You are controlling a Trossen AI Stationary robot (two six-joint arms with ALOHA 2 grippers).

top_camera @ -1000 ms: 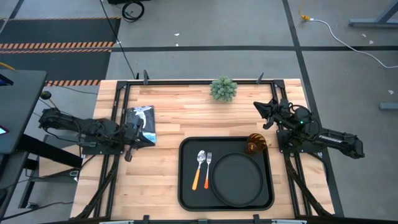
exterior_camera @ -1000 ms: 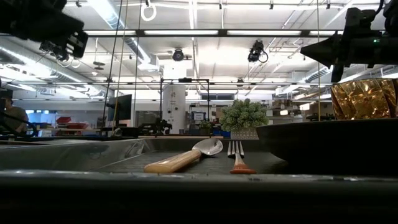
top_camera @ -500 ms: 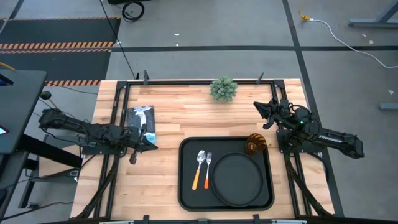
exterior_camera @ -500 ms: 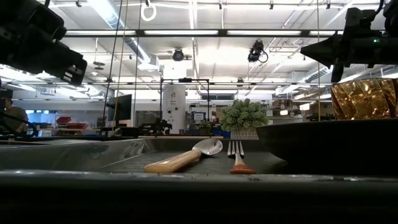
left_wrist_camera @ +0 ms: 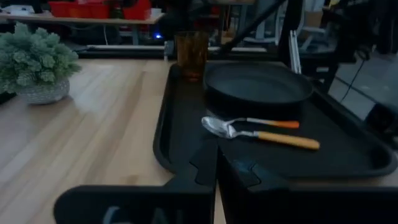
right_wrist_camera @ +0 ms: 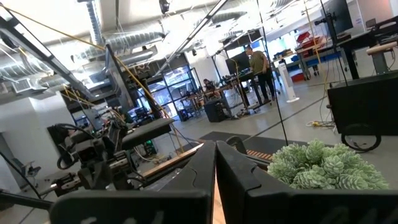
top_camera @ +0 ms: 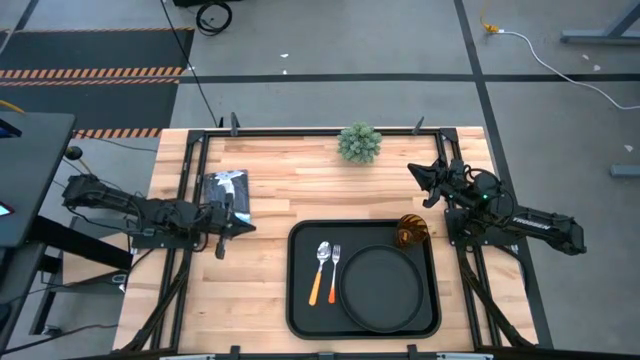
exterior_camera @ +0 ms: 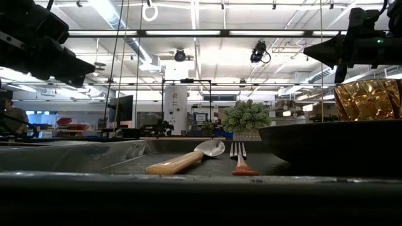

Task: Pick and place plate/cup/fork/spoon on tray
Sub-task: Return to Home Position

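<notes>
The black tray (top_camera: pixel 300 300) lies at the table's near middle. The round black plate (top_camera: pixel 380 288) rests flat on its right half. The amber cup (top_camera: pixel 411 232) stands upright in the tray's far right corner. The spoon (top_camera: pixel 322 270) and the fork (top_camera: pixel 336 266) lie side by side on the tray's left half, handles toward the near edge. My left gripper (top_camera: pixel 240 226) is shut and empty, left of the tray and above the table, pointing at the tray (left_wrist_camera: pixel 180 118). My right gripper (top_camera: pixel 420 180) is shut and empty, held up beyond the cup.
A small green potted plant (top_camera: pixel 359 143) stands at the table's far edge. A dark and white packet (top_camera: pixel 228 192) lies on the table's left part, just beyond my left gripper. Bare wood shows between the plant and the tray.
My left gripper has gone a little toward the table's right edge, toward the tray, and has come down somewhat. It stays shut. The things on the tray have kept still.
</notes>
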